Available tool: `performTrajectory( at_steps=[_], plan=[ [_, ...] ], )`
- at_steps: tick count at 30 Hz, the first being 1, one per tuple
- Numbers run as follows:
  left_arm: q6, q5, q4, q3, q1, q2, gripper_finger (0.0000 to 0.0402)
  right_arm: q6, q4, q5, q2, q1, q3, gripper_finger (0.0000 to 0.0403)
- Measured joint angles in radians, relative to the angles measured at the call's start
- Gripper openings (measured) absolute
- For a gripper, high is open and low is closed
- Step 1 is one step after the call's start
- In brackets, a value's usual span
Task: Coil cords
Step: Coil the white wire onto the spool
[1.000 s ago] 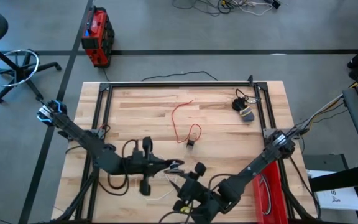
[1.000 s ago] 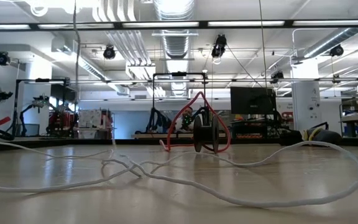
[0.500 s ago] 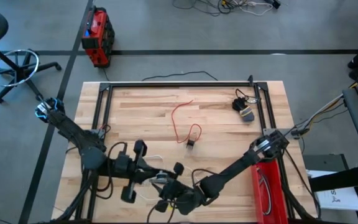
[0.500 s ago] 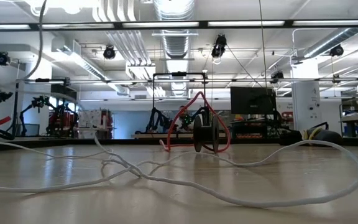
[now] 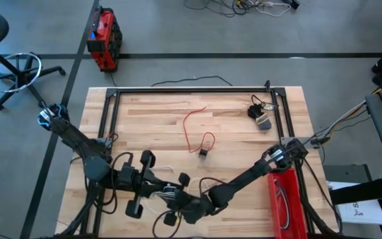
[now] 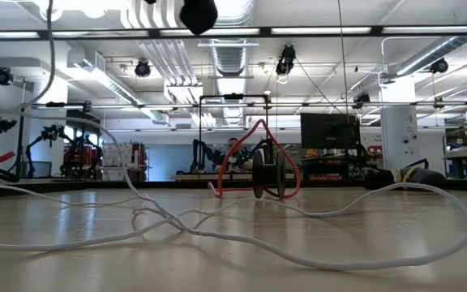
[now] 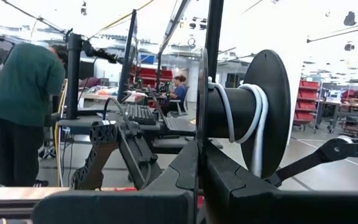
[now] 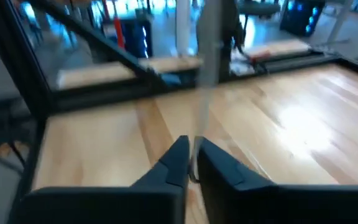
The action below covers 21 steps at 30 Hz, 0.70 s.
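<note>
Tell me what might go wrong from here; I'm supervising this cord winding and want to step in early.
1. The thin white cord lies in crossed loops on the light wooden table; pulling could tighten them into a knot.
2. Only a few turns sit on the black plastic spool that the left tool holds; slack might let them slip.
3. The right tool pinches the cord close by, so the tools could collide.

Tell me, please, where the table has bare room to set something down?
The table's far-left stretch, between the red cord and the frame, is bare; so is the wood between red cord and black cord. The near edge is crowded: both arms and white cord.
</note>
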Motion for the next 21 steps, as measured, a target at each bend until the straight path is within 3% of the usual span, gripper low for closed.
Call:
performTrajectory(
  at_steps=[2,13,21],
  plan=[
    [0.014,-0.002,-0.01,0.0,-0.014,-0.019,0.0,0.04,-0.09,-0.001,-0.016,0.006,0.0,0.0009],
    [0.014,-0.062,-0.376,0.0,-0.149,-0.148,0.0,0.412,-0.783,0.04,-0.237,0.117,0.001,0.0001],
    [-0.152,-0.06,-0.728,0.0,-0.181,-0.123,0.0,0.435,-0.701,0.015,-0.396,0.177,0.001,0.0001]
  ],
)
